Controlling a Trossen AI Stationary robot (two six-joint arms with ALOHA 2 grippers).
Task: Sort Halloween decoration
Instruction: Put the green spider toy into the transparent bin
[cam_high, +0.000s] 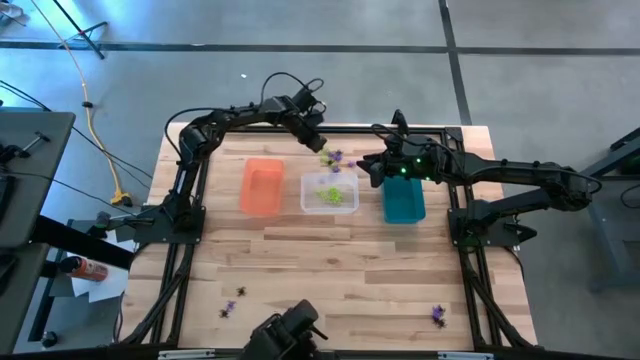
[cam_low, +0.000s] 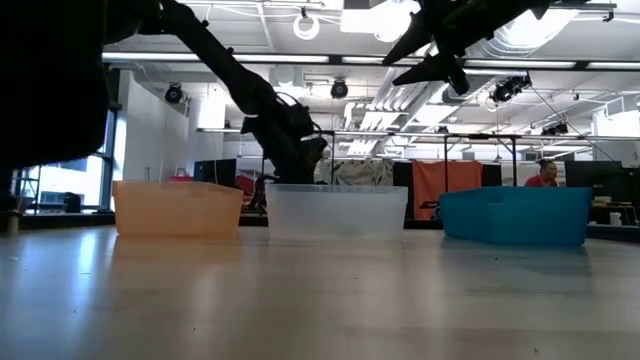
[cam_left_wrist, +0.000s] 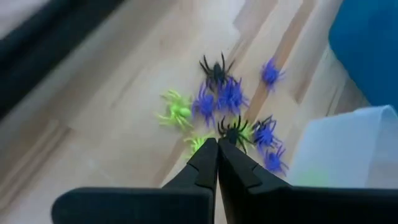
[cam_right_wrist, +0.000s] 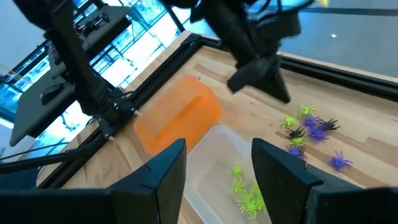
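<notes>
Left claw (cam_left_wrist: 217, 149), pressed together, hovers over the spiders (cam_left_wrist: 231, 99) piled on the counter (cam_high: 340, 270) behind the clear bin (cam_high: 330, 192) (green ones inside); right claw (cam_right_wrist: 217, 171) spread above.

Overhead straight down, level from table height, two close wrist views, all sharing the clear bin (cam_high: 330, 192).

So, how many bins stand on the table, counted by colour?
orange bin: 1
clear bin: 1
teal bin: 1
Total: 3 bins
</notes>
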